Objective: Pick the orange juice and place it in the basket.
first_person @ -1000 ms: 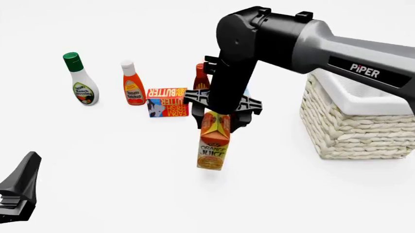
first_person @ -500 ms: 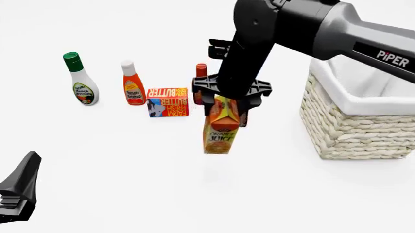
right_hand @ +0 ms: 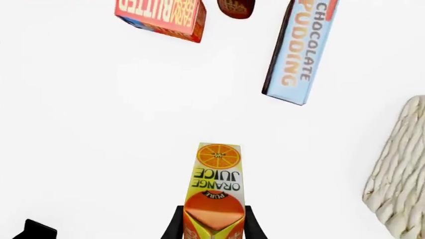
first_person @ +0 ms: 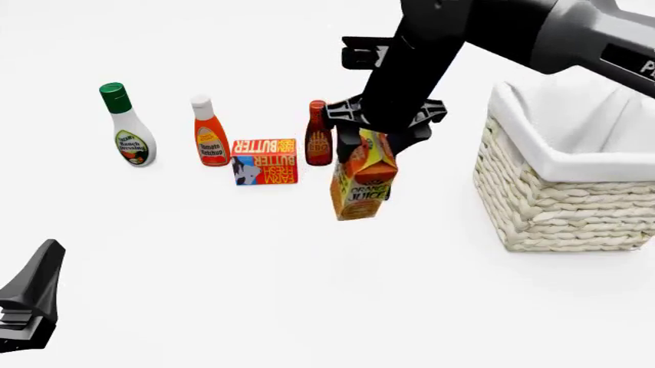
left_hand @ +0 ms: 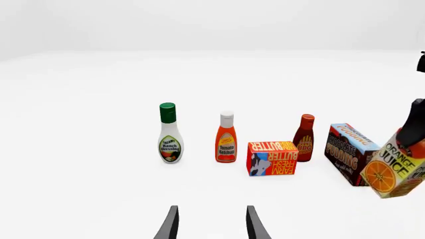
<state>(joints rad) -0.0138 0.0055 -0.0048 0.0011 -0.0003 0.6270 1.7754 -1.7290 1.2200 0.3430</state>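
Basket (first_person: 557, 207), woven cream wicker with a white cloth liner over its rim, standing at the right of the table (first_person: 205, 307) and cut off by the frame edge in the front view; only a strip of its weave shows in the right wrist view. Right arm (first_person: 511, 31), dark grey, reaching in from the upper right, its lettering cropped to a fragment at the edge. Right gripper (first_person: 373, 136), jaws pinching the gabled top of the orange juice (first_person: 361, 184) from either side; carton hanging clear of the table, slightly tilted, just left of the basket and outside it; front panel reads "ORANGE JUICE" above an orange-fruit picture, with a small word above that is too fine to read with confidence. Pudding box (left_hand: 351, 153), lettered "CHOCOLATE PUDDING", hidden mainly behind the orange juice in the front view. Butter box (first_person: 264, 161), flat, marked "BUTTER" with "FARM FRESH" below and a cow picture. Ranch bottle (first_person: 127, 126), white with green cap, label "Ranch Dressing". Ketchup bottle (first_person: 211, 132), orange-red with white cap, label "Tomato Ketchup". BBQ bottle (first_person: 318, 133), dark red, label "BBQ" legible only in the left wrist view. Left gripper (left_hand: 210, 225), low at the near left, well apart from all groceries; fingers spread with nothing between them.
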